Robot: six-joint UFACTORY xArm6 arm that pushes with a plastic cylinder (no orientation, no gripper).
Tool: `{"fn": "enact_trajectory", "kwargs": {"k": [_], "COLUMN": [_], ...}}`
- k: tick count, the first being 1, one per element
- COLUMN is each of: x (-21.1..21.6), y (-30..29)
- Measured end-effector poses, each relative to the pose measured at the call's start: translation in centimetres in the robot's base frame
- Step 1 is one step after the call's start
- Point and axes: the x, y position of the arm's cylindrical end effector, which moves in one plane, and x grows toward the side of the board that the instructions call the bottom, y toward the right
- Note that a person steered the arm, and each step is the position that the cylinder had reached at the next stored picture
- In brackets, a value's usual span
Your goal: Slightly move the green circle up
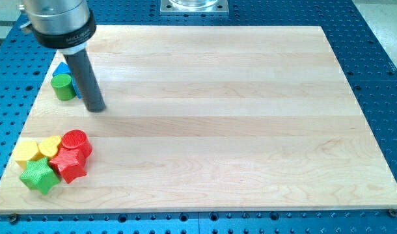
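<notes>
The green circle [63, 86] sits just to the view's left of my tip [95, 108], slightly above it, holding nothing, apart. A blue block [60, 68] touches the circle's top side, partly hidden by the rod. Toward the view's bottom-left of my tip cluster a red circle [75, 142], red star [69, 166], green star [39, 176], yellow heart [51, 147] and another yellow block [27, 152].

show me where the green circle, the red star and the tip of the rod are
green circle [63, 86]: camera view, on its front side wall, near the view's left edge.
red star [69, 166]: camera view, on its top face.
my tip [96, 108]: camera view, the rod's very end, right of the green circle.
</notes>
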Motion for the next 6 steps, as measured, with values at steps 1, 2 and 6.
{"fn": "enact_trajectory", "kwargs": {"k": [1, 2, 6], "x": [2.1, 2.1, -1.1], "y": [-2.0, -3.5, -8.8]}}
